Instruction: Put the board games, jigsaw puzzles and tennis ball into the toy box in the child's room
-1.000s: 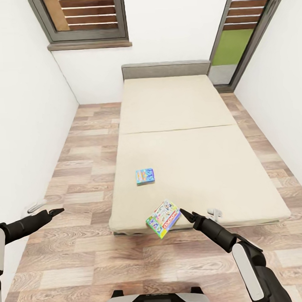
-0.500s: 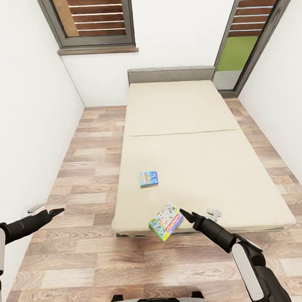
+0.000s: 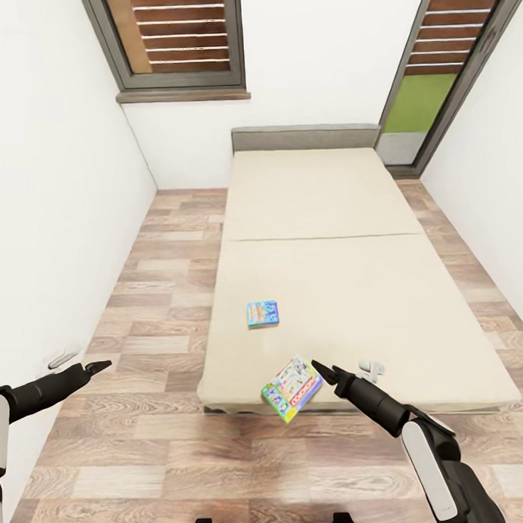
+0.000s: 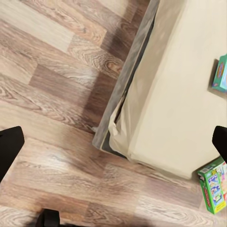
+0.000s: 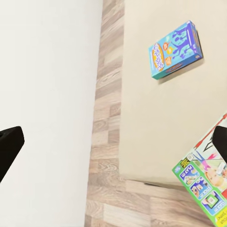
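Bed (image 3: 321, 236): plain beige mattress, grey headboard at the far end against the white wall, set lengthwise on a wood-plank floor (image 3: 142, 312) between two slatted windows. Blue board game (image 3: 262, 313): small flat box with blue cover and orange-yellow art, lying flat on the bed near its left edge, toward the foot; seen also from the right wrist (image 5: 176, 49) and partly from the left wrist (image 4: 221, 73). Green board game (image 3: 292, 387): flat box with green border and bright printed cover, tilted, at the foot edge of the bed and hanging past it, just beside the right pincer; whether the pincer grips it cannot be told; seen also from the left wrist (image 4: 213, 184) and the right wrist (image 5: 208, 182). The two boxes lie apart, the blue one farther up the bed. Left pincer (image 3: 99, 366): dark, over the floor to the left of the bed, well apart from both boxes; its fingers stand wide apart in the left wrist view, nothing between them. Right pincer (image 3: 321, 369): dark, at the foot edge of the bed, fingers spread wide in the right wrist view, one finger (image 5: 221, 138) next to the green box. A small pale grey piece beside the right arm is part of the robot's arm.
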